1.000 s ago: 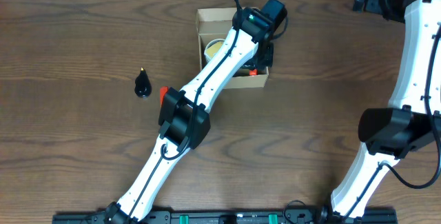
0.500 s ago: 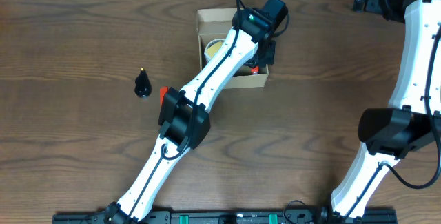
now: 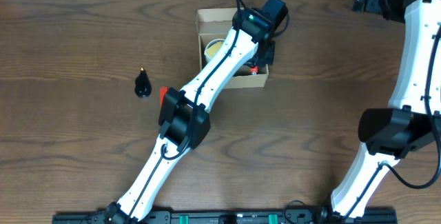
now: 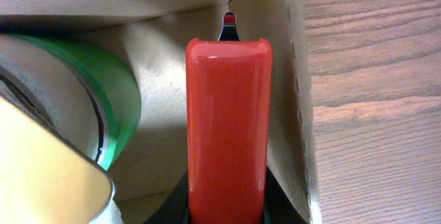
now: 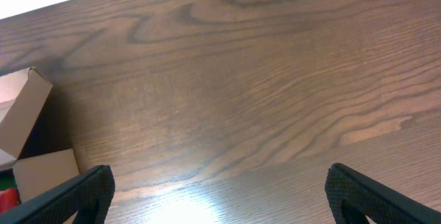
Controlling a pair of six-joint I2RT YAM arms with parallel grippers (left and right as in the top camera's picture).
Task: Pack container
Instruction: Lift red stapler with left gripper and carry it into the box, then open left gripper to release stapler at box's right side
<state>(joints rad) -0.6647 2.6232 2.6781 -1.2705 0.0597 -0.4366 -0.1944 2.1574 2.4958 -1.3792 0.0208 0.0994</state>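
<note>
The container point(image 3: 207, 18), a small brown cardboard box, stands at the table's far middle. My left gripper point(image 3: 262, 56) reaches down into its right side. In the left wrist view my left gripper point(image 4: 227, 209) is shut on a glossy red marker point(image 4: 228, 127) that stands close to the container's right wall point(image 4: 293, 100). A green tape roll point(image 4: 114, 96) and a pale yellow flat-sided block lie in the box to the marker's left. My right gripper point(image 5: 219, 196) hangs open over bare wood at the far right, nothing between its fingers.
A small black object with a yellow tip point(image 3: 142, 84) lies on the table left of the container. A red piece point(image 3: 164, 94) lies beside it, partly under my left arm. The right wrist view catches the container's flap point(image 5: 24, 107) at its left edge.
</note>
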